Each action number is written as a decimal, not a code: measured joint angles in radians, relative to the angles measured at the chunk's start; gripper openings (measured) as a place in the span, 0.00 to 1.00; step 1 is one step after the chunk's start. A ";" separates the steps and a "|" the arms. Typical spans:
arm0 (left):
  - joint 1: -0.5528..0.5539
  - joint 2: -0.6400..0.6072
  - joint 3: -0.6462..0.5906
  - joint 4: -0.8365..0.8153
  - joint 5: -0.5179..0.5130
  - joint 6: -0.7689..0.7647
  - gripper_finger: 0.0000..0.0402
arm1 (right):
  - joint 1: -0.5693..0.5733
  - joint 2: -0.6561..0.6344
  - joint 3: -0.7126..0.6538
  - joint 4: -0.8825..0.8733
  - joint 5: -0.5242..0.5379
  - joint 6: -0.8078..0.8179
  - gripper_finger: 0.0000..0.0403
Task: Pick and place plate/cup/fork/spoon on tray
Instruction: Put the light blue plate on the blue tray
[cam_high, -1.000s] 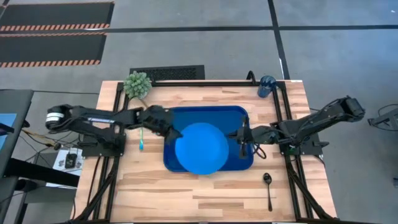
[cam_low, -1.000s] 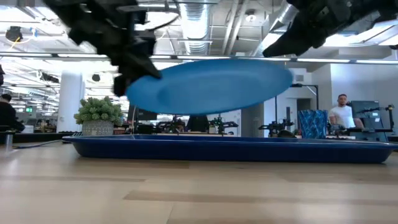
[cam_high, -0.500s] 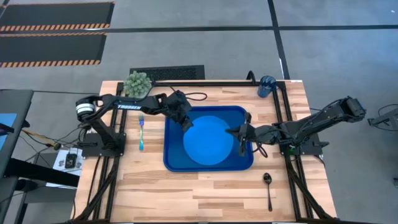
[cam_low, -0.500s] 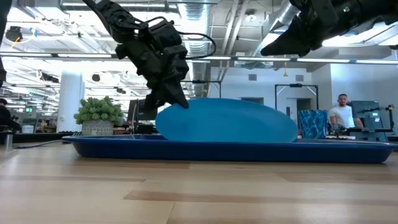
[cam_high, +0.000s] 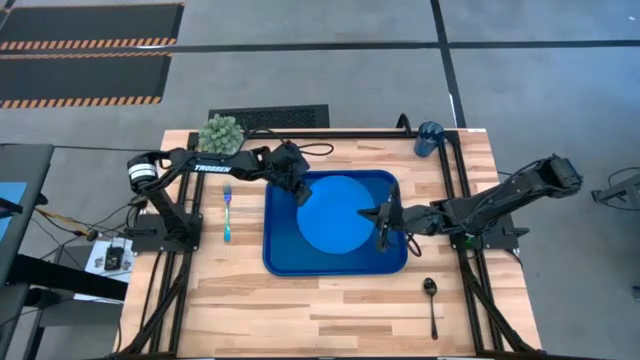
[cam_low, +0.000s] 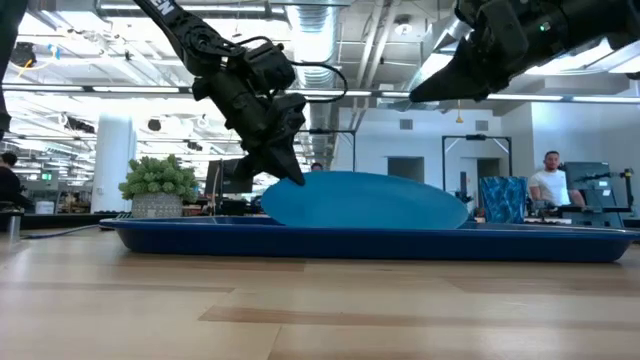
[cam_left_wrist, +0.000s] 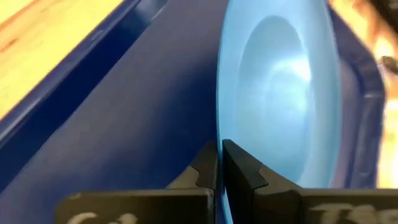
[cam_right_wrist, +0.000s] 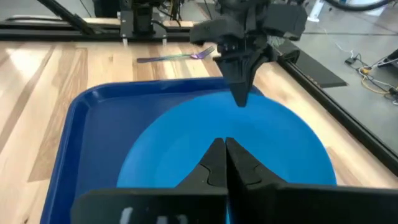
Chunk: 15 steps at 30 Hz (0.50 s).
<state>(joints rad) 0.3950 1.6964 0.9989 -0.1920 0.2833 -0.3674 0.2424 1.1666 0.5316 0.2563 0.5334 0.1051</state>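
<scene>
Wooden desk (cam_high: 330, 300) carries the tray (cam_high: 276, 255); the plate (cam_high: 340, 212) is inside it, tilted, its 10 o'clock rim grasped by the left end effector (cam_high: 300, 194). Right end effector (cam_high: 383, 221) hovers clenched at 3 o'clock. Next, release the plate.

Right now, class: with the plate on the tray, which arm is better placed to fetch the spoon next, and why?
The right arm, probably. The spoon lies on the table's right side, outside the tray, near the right gripper. The left gripper pinches the plate rim at the tray's far left.
</scene>
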 joint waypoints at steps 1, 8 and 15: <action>0.000 0.007 0.000 0.005 -0.004 0.002 0.00 | 0.000 0.006 0.000 0.007 0.000 0.000 0.01; 0.010 0.034 -0.002 -0.022 -0.011 0.019 0.00 | 0.004 0.026 0.000 0.027 -0.005 -0.006 0.01; 0.014 0.037 0.000 -0.049 -0.022 0.036 0.00 | 0.013 0.025 0.000 0.044 -0.005 -0.032 0.02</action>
<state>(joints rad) 0.4088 1.7332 0.9985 -0.2405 0.2615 -0.3317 0.2550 1.1919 0.5316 0.3005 0.5285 0.0730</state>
